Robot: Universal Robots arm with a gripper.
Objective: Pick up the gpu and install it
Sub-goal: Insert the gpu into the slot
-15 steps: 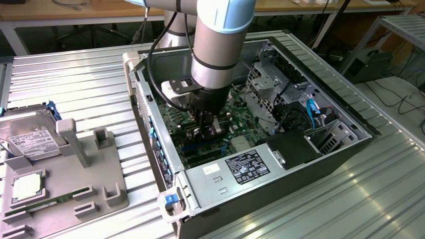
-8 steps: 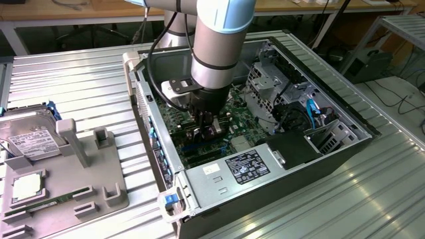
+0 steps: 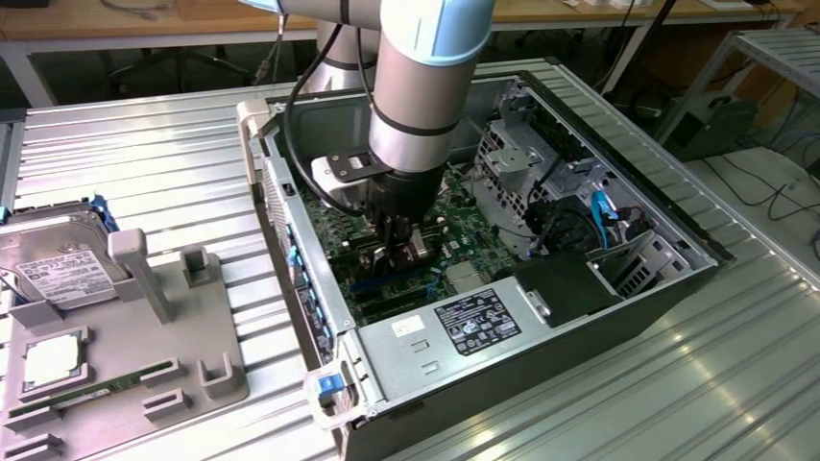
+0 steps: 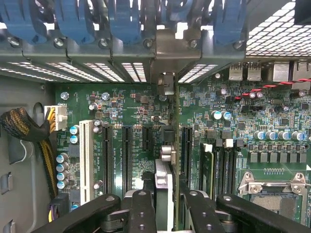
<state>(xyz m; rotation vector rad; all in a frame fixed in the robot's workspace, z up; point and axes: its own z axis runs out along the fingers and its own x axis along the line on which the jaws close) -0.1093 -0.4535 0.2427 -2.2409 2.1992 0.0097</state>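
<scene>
My gripper (image 3: 399, 248) reaches down into the open computer case (image 3: 640, 317), just above the green motherboard (image 3: 455, 216). In the wrist view its black fingers (image 4: 143, 213) are shut on the gpu (image 4: 165, 184). I see the card edge-on, as a thin silver-grey upright card between them. The card runs over the row of black expansion slots (image 4: 127, 155) toward the rear wall of the case. Its silver metal bracket (image 4: 166, 53) stands at a rear slot opening, among the blue latches (image 4: 125, 22). I cannot tell whether the card's edge sits in a slot.
Left of the case, a grey fixture (image 3: 192, 355) holds a hard drive (image 3: 58, 264), a CPU (image 3: 52, 360) and a RAM stick (image 3: 96, 389). Inside the case are the power supply (image 3: 474, 322), a drive cage (image 3: 513, 158), a braided cable bundle (image 4: 19, 126) and the CPU socket (image 4: 274, 194).
</scene>
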